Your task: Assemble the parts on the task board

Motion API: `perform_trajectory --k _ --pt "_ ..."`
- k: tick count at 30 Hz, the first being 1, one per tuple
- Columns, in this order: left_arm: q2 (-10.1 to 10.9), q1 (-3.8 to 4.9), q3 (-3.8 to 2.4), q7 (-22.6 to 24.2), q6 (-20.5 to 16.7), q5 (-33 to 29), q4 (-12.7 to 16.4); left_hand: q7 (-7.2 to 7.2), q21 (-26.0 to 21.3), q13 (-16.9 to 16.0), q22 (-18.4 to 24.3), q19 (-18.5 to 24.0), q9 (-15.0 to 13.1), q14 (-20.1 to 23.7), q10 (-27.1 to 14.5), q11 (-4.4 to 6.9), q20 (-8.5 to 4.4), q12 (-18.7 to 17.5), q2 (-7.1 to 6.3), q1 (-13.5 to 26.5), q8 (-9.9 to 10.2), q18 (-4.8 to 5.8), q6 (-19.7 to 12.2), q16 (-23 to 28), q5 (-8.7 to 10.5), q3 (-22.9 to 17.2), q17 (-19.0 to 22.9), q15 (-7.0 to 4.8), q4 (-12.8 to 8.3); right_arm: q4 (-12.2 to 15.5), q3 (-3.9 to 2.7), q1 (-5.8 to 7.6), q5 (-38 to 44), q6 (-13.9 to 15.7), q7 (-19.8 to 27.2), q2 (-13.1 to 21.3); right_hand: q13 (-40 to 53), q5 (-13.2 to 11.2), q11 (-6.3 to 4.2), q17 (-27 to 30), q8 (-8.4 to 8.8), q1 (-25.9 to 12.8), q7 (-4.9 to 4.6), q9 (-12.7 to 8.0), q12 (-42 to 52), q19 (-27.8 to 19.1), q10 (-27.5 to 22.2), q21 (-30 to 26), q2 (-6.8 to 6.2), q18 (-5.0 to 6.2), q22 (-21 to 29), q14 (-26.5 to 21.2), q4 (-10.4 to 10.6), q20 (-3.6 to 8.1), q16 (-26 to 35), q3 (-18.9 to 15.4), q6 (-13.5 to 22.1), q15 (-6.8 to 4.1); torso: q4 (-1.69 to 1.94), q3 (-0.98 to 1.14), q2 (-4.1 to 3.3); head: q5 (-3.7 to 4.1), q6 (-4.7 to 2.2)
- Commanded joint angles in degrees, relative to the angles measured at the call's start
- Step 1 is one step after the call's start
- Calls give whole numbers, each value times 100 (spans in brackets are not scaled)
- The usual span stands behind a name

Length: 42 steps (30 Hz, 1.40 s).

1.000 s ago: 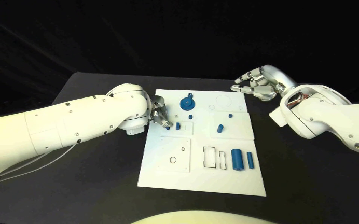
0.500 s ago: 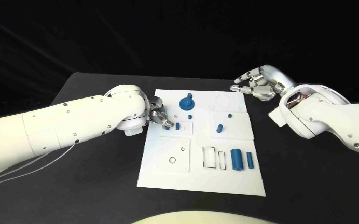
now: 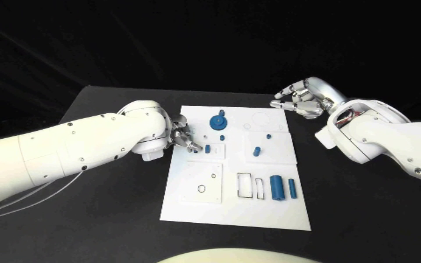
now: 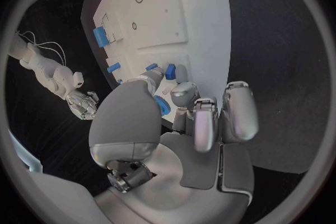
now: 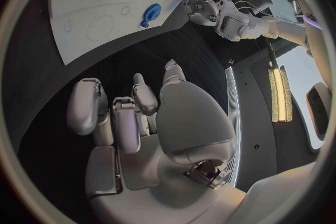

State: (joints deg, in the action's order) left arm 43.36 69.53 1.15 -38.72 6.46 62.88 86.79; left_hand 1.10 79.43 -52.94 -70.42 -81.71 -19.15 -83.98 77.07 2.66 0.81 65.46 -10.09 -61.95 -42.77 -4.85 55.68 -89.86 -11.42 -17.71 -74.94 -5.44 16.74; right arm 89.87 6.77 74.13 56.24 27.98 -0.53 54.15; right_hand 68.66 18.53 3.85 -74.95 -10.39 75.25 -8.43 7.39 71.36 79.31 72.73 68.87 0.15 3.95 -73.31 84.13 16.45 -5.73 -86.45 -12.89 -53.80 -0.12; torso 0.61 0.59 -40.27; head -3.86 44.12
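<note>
your left hand [image 3: 182,136] has let go of a small blue part [image 4: 162,106] by the task board [image 3: 219,208] left edge; a loose pinch drops it. right hand [image 3: 298,98] fingers are curled, holding nothing.

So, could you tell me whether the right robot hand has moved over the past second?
No. The right robot hand hangs off the far right corner of the task board, just where it was.

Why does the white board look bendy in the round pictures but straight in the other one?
The left wrist view's fisheye lens curves the task board; the right wrist view bends its edge too, with a bright lamp strip glaring beside it. The head view keeps the board straight, brightly lit against the black table.
</note>
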Motion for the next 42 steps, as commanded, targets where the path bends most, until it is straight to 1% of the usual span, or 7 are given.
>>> perform_trajectory --k 1,11,14,17,20,28,42 --pt "20 1 -30 89 -65 -134 42 3 16 5 -3 -45 7 -602 -34 5 -12 24 63 -5 33 80 25 -14 0 48 -1506 -26 4 10 -1 -7 24 -18 56 1 -5 13 -12 -783 -29 -47 -1 -7 4 -4 0 -34 16 102 9 411 -4 25 24 -40 5 -42 3 6 1 3 -6" --pt "219 51 -213 565 -479 -1058 99 77 -204 513 353 117 34 -542 -360 -55 5 -333 162 -40 116 8 -151 105 2 590 -1302 8 0 -21 0 -22 24 -16 50 -5 -8 13 -11 -786 -32 -70 -2 -9 2 -2 -3 -34 26 101 6 412 3 24 23 -53 8 -41 -5 9 13 23 -26" --pt "270 74 -240 898 -817 -1228 131 171 -504 997 809 348 43 -457 -791 -134 2 -695 315 -479 176 -85 -432 260 -25 338 -1057 70 -20 -25 0 -25 24 -13 53 -5 -8 13 -11 -785 -32 -73 -2 -9 3 -2 -2 -35 27 101 7 411 3 24 23 -54 9 -41 1 7 0 54 -57" --pt "277 88 -256 1521 -1323 -1355 155 369 -1256 1716 1895 917 107 -123 -1588 -331 104 -1268 168 -851 337 -271 -901 791 -39 -111 -281 216 -23 -32 0 -28 23 -2 56 -5 -17 13 -10 -777 -33 -83 -2 -10 -4 -8 -9 -47 32 104 15 409 6 24 28 -60 10 -40 10 0 0 61 -56" --pt "220 86 -222 2280 -1766 -954 166 582 -2508 1849 3526 1816 199 538 -2068 -499 260 -1453 10 -1219 454 -548 -1210 1731 -17 -315 932 389 -143 -35 0 -30 23 3 59 -9 -33 14 -10 -764 -33 -85 -2 -10 -18 -16 -23 -64 34 108 28 406 6 24 35 -60 10 -40 13 8 0 62 -67" --pt "-83 -15 -61 3227 -2198 832 117 750 -3183 2718 3968 1878 684 1308 -2545 -720 437 -2441 -247 -2127 1009 -571 -1132 3184 0 -902 2521 548 -483 -31 0 -39 24 -4 62 -10 -67 194 -10 -747 -54 -56 -2 -18 -43 -24 -57 -101 82 113 40 402 -25 22 48 -83 19 -40 4 10 4 88 -105" --pt "-580 -231 28 3153 -1787 2623 -257 717 -3229 3814 4032 1616 1228 1026 -2533 -754 451 -3481 -450 -2170 1741 -571 -713 2992 7 -732 2581 593 -573 -11 1 -46 24 -7 72 -14 -142 319 -12 -730 -68 -19 -1 -24 -105 -32 -119 -135 104 118 54 398 -38 23 61 -98 26 -41 -6 17 -4 103 -132"
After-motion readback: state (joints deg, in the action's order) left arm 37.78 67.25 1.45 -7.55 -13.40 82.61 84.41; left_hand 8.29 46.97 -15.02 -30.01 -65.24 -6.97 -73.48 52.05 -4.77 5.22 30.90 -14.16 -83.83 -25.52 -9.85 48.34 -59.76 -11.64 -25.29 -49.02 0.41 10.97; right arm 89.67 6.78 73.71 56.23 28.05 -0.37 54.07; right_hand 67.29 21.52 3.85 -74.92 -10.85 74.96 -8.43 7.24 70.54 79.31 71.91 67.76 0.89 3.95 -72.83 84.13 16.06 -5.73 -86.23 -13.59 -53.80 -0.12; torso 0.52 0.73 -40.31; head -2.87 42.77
